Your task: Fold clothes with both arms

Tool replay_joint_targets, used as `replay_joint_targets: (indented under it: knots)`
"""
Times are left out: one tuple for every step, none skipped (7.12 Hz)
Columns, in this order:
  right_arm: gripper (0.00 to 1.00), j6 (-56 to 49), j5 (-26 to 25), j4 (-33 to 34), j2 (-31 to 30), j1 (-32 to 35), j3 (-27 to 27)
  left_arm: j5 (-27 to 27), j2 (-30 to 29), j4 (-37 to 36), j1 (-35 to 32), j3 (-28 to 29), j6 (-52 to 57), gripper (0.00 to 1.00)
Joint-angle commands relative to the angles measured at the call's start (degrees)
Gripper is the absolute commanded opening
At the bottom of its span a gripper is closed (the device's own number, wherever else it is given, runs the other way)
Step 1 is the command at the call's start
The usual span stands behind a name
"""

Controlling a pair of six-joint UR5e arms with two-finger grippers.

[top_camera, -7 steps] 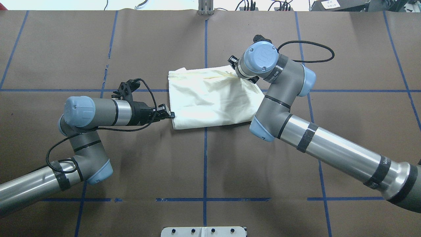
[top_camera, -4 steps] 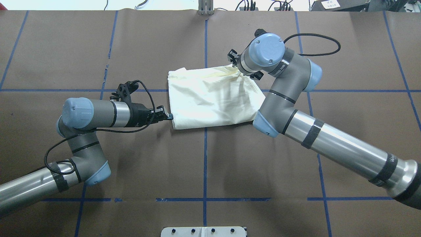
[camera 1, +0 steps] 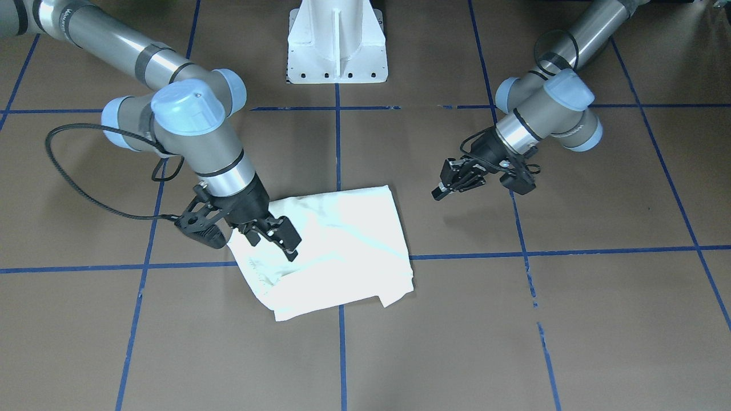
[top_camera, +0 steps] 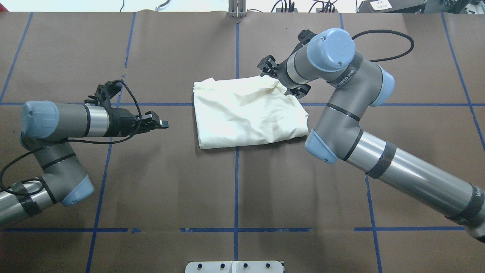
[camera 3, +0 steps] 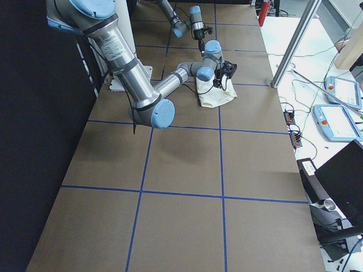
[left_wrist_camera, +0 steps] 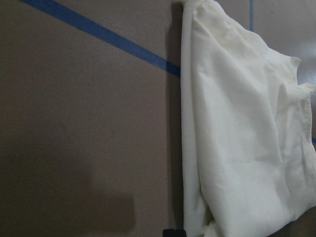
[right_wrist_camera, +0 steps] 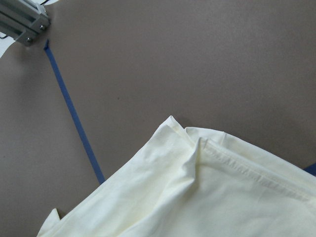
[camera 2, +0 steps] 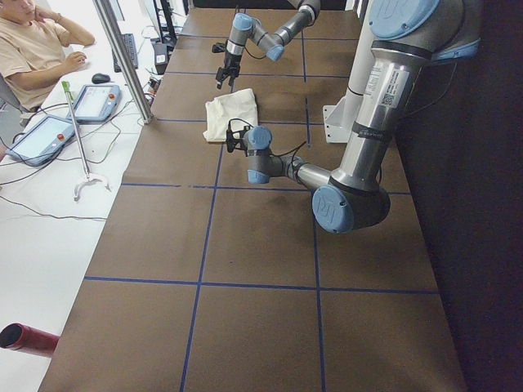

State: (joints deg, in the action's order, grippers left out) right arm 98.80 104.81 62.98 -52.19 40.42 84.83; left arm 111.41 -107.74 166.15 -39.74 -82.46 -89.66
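The cream-white shirt [top_camera: 250, 113] lies folded into a rough rectangle at the table's middle; only plain cloth shows and its print is hidden. My left gripper [top_camera: 163, 123] is shut and empty, a little above the table, well to the left of the shirt's left edge [left_wrist_camera: 237, 123]. In the front-facing view it [camera 1: 438, 193] is apart from the cloth [camera 1: 342, 251]. My right gripper [camera 1: 273, 240] is open, its fingers spread just above the shirt's right edge. From overhead it [top_camera: 274, 77] is over the shirt's far right corner [right_wrist_camera: 197, 197].
The white pedestal base [camera 1: 337, 45] stands at the robot's side of the table. Blue tape lines [top_camera: 236, 182] divide the brown table cover. A metal post [top_camera: 237, 9] is at the far edge. An operator [camera 2: 33, 49] sits beyond it with teach pendants.
My left gripper has drawn back to the left, away from the shirt's near left corner. My right wrist has risen, and the cloth under it has settled flatter.
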Motion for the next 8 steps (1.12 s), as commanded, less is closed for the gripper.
replay_joint_targets:
  knots:
    - [1.00,-0.8,-0.1,0.5,-8.9,-0.9,9.9,0.0,8.2,-0.1,-5.6,-3.2,14.2,0.00]
    - [1.00,-5.6,0.2,2.3,-13.5,0.5,14.7,0.6,12.6,-0.1,-10.2,-3.5,23.5,0.00]
    - [1.00,-13.8,0.2,4.9,-19.8,1.4,19.9,4.4,17.3,-0.1,-15.4,-3.6,33.4,0.00]
    - [1.00,-22.1,0.3,5.1,-27.2,4.1,23.5,9.5,20.9,-0.1,-23.9,-3.3,44.3,0.00]
    - [1.00,-30.9,0.7,4.9,-32.5,8.2,24.5,13.2,22.6,-1.5,-31.5,-3.1,53.8,0.00]
    - [1.00,-38.6,2.6,4.8,-36.4,13.0,24.4,15.4,22.5,-8.9,-39.5,-4.9,62.8,0.00]
    - [1.00,-47.6,6.4,4.8,-39.4,19.7,24.2,16.1,22.2,-21.2,-43.3,-9.1,70.9,0.00]
    - [1.00,-59.0,14.5,5.3,-42.3,28.8,23.7,15.9,21.4,-36.1,-47.1,-14.8,78.5,0.00]
